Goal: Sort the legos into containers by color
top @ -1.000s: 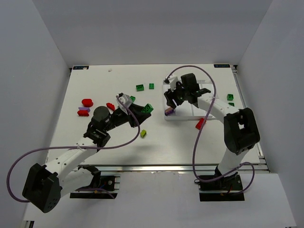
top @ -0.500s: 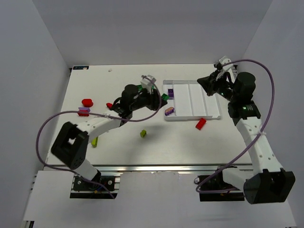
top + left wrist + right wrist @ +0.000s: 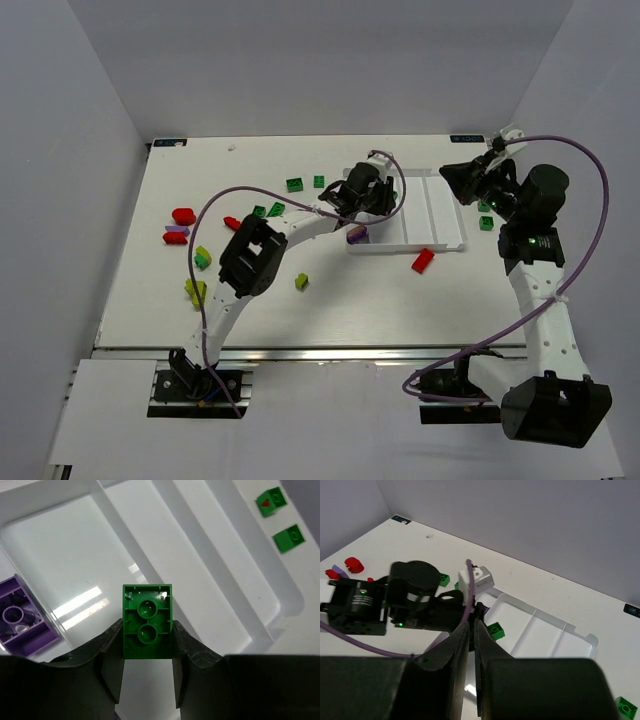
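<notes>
Clamping a green lego (image 3: 147,612), the left hand (image 3: 147,628) hovers over the tray (image 3: 215,575) (right hand (image 3: 471,626) nearly together).

Robotics lab cell: grey panels (image 3: 320,70) around white bench (image 3: 300,320), left arm (image 3: 250,262) and right arm (image 3: 545,300) bolted at its near edge.

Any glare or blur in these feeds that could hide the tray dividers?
Left wrist: glare streaks on the tray floor beside the purple brick, yet the dividers read clearly and the green brick in the left tool is sharp. Right wrist: the right tool is a dark, soft-focus mass across the bottom; the tray beyond is clear. Top external: even light, no glare.
</notes>
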